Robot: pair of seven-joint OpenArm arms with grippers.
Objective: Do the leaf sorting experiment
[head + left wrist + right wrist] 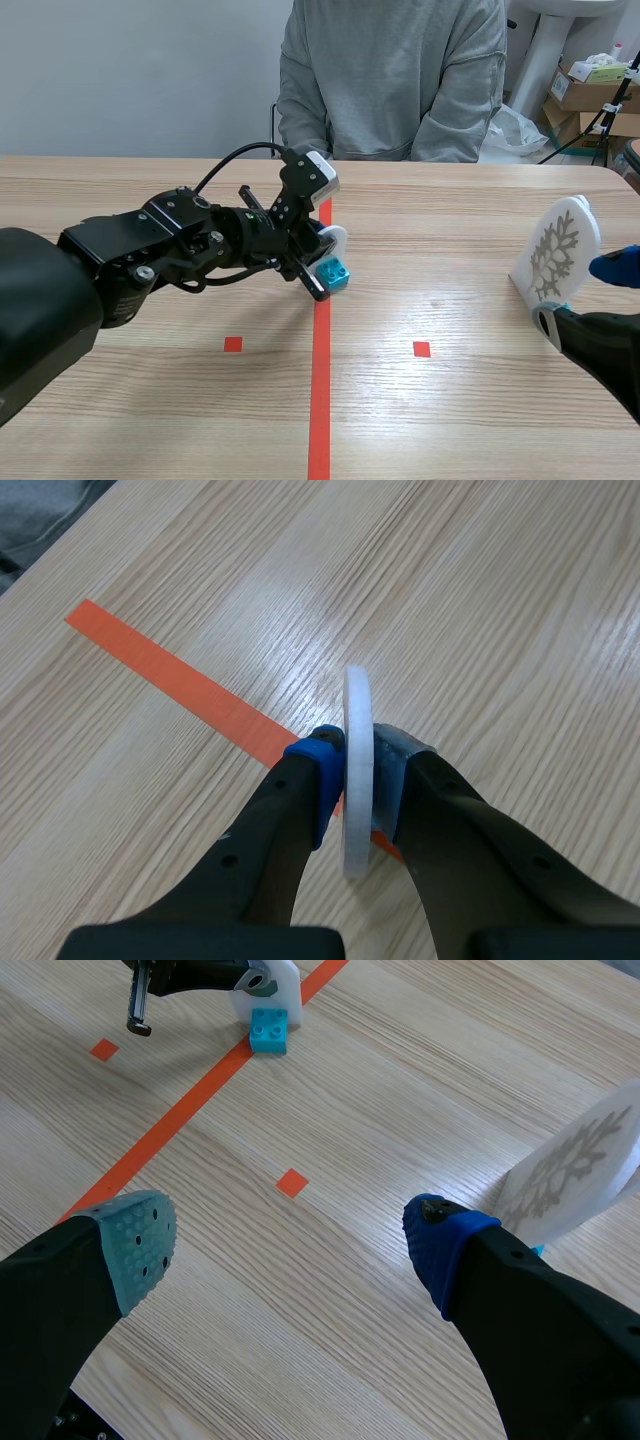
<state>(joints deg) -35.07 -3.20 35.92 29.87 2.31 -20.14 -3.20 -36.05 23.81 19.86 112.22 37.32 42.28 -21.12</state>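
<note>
left claw [358,775]: pinching white disc [357,720], upright, edge-on, over red tape line [318,400], on cyan block [333,272]
right claw [288,1245]: spread, empty
leaf-pattern plaque [556,250]: upright on bench [440,210], just beside right claw's blue finger, on its outer side; right arm nearer

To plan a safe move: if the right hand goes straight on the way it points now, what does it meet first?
Probably the bare table near the small orange square; the right hand is open, nothing stands between. Depth is unclear.
</note>
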